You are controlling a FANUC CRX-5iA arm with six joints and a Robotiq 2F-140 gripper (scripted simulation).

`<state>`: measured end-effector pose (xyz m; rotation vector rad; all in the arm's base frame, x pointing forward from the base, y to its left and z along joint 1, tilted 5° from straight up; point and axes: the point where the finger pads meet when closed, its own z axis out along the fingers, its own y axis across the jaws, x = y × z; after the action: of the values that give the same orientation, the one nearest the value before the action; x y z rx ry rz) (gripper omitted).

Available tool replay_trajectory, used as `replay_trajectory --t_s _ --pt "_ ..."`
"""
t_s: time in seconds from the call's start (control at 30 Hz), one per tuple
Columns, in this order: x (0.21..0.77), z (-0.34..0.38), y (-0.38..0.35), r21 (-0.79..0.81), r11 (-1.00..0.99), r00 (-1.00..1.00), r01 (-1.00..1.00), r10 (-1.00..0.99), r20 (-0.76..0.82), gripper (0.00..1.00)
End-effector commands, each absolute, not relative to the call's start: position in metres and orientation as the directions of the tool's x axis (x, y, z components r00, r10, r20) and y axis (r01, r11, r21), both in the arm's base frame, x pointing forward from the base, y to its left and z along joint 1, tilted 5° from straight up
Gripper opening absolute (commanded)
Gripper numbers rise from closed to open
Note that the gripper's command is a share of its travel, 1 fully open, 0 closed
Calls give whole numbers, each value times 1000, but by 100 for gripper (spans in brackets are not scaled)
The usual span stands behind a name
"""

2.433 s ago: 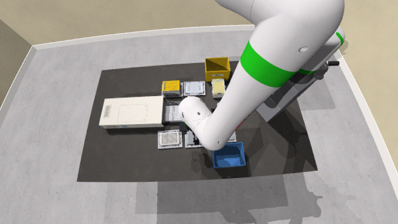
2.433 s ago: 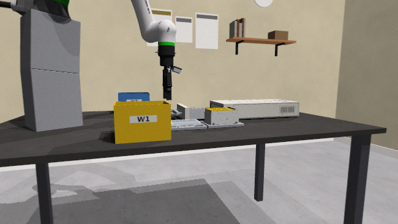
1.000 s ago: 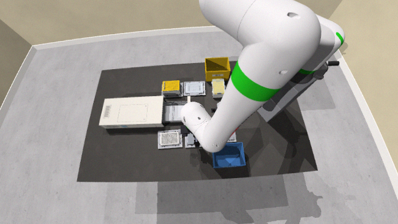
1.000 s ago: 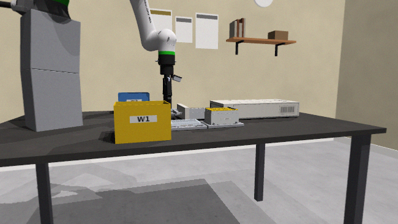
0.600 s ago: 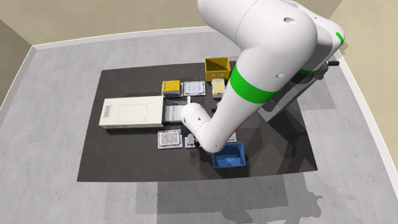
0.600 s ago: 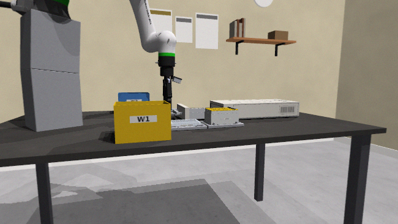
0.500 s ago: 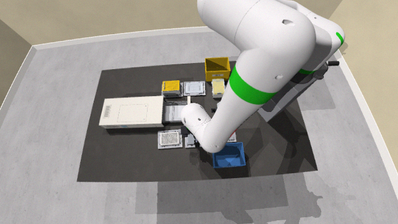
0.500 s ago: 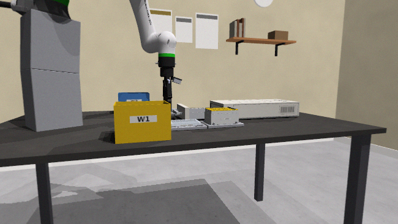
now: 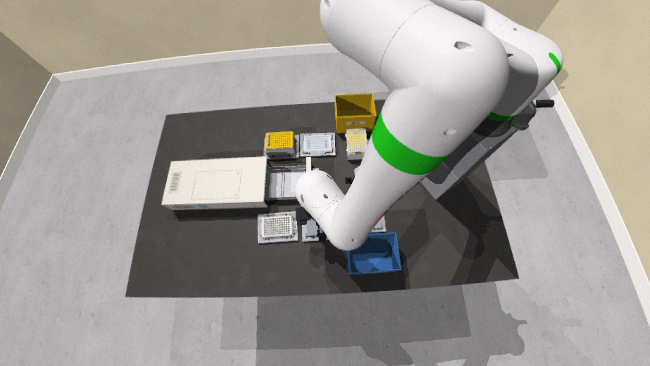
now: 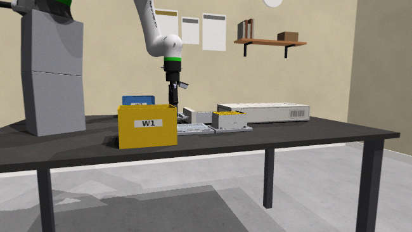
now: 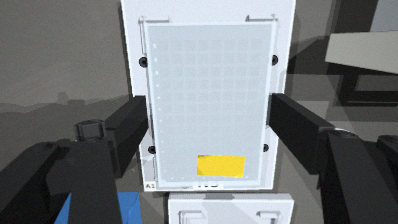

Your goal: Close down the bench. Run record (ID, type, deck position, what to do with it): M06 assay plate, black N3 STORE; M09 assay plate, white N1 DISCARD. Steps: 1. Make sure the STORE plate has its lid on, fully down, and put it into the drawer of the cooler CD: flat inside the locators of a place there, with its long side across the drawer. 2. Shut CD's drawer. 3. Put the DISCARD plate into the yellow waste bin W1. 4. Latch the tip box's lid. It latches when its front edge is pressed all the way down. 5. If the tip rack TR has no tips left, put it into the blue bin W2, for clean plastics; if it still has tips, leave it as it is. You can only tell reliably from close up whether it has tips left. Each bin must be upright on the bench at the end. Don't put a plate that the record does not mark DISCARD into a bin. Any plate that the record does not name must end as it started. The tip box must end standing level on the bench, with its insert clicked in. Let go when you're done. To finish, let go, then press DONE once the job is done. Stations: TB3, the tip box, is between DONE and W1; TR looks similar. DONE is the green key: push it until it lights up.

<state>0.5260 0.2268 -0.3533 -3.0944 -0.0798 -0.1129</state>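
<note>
Wrist view: the gripper (image 11: 209, 117) hangs over a lidded plate (image 11: 207, 100) seated on a white deck nest (image 11: 132, 50). Its two dark fingers flank the plate's long sides, part open, each pad just beside an edge; whether they touch it cannot be told, and nothing is clamped between them. A yellow label (image 11: 221, 165) lies near the plate's lower end (the plate's own colour under the frosted lid is hard to make out). A corner of the blue bin (image 11: 127, 210) and a second white nest (image 11: 230, 207) are cut off at the bottom edge.

Top view: the arm (image 9: 400, 130) covers this nest and much of the mat's middle. It does show the cooler (image 9: 215, 182) with its drawer (image 9: 282, 185) pulled out, a yellow-topped tip box (image 9: 278, 142), a plate (image 9: 316, 144) beside it, a pale-tipped box (image 9: 356, 141), the yellow bin (image 9: 355, 112) and another plate (image 9: 277, 227) near the front; bare mat lies to the front and left.

Exterior view: the fingers reach down behind the W1 bin (image 10: 147, 130), so the held-over plate is hidden; the table (image 10: 285, 133) edge to the right is open.
</note>
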Motion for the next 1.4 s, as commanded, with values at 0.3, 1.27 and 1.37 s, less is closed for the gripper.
replay_trajectory --t_s 0.3,1.27,1.37 --pt "527 -352 227 -43 -998 996 53 50 76 65" --pt "527 -350 227 -43 -998 996 53 50 76 10" --pt "527 -350 227 -43 -998 996 53 50 76 10"
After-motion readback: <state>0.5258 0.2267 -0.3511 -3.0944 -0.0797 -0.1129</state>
